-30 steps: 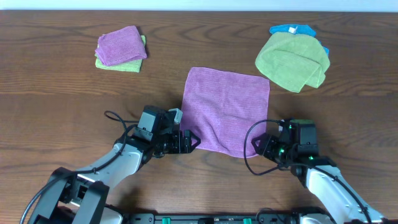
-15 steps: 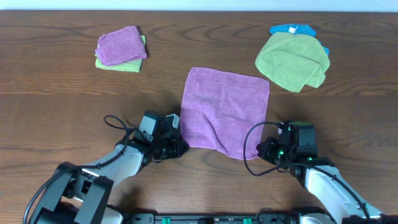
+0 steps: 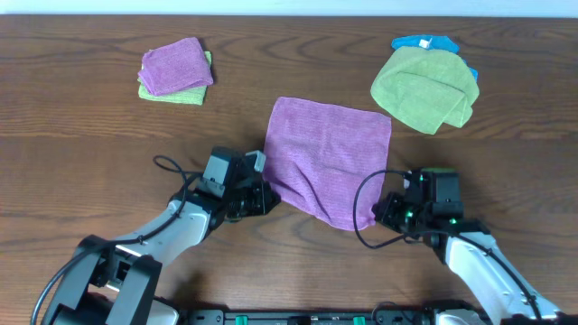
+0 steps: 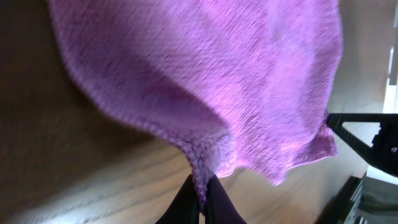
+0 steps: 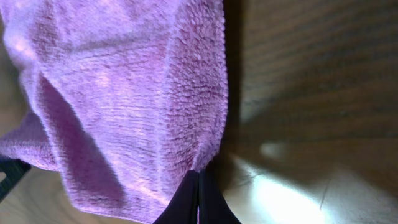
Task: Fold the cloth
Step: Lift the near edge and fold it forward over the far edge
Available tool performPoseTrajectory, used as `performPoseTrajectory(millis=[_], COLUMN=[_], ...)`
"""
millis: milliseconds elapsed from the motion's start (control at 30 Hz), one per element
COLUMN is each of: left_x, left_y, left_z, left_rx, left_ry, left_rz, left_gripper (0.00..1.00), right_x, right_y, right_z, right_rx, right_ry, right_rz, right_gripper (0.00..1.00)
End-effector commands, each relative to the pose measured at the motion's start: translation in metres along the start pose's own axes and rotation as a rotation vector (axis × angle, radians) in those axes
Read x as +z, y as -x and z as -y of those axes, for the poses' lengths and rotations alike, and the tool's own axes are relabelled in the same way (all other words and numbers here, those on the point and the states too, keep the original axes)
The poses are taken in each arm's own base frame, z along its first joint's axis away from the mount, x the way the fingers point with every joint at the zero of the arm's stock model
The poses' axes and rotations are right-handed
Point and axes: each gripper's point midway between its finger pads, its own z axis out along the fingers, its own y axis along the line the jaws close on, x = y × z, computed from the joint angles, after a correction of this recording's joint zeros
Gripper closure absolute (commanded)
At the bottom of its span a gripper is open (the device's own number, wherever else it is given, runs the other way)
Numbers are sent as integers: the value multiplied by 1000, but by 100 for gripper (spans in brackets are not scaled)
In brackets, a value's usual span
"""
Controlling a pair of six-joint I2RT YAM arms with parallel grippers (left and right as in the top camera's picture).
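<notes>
While clamped — fingers (image 4: 181, 208) on cloth (image 3: 330, 149) corners

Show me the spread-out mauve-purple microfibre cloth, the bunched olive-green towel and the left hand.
mauve-purple microfibre cloth (image 3: 330, 149), overhead view, middle of its flat part.
olive-green towel (image 3: 423, 88), overhead view, centre of its top surface.
left hand (image 4: 200, 194), left wrist view, between the fingertips pinching the cloth's corner.

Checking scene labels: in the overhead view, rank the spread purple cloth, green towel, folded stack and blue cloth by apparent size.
1. purple cloth
2. green towel
3. folded stack
4. blue cloth, partly hidden under the towel, so its true size is unsure
</notes>
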Motion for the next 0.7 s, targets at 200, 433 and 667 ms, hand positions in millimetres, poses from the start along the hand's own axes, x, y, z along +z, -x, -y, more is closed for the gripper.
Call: performPoseTrajectory(millis=[200,433,667], left_x=[-4,-7,-16], left_y=[16,29,58], left_z=[16,28,52], left_rx=[60,81,184], left_ry=[-23,-44,-74], left_rz=[5,29,92], left_gripper=[94,94,94], right_x=[-11,-15,-27], right_y=[16,22,45], right_z=[2,-5,-25], right_rx=[-26,-25,-49], right_ry=[-81,-65,-34], right_rz=[27,40,92], right_gripper=[98,98,98])
